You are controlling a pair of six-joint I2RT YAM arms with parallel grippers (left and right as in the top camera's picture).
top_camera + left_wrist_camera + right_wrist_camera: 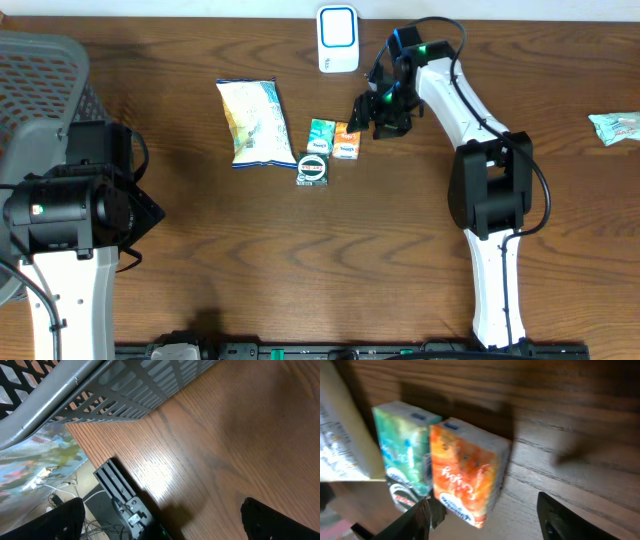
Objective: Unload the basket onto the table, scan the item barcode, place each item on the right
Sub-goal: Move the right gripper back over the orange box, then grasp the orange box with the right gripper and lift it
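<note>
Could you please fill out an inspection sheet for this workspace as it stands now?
Surface: brown wooden table, no spills seen.
Job's things: white scanner at the far edge; orange packet lying right beside the green packet.
Clutter: snack bag, dark square packet, wrapped item at the right edge.
Grippers: right gripper open, a finger on either side of the orange packet; left gripper wide open, empty.
Cables: black cable looped at the right arm; loose wires below the table edge.
Surroundings: grey mesh basket at left.
</note>
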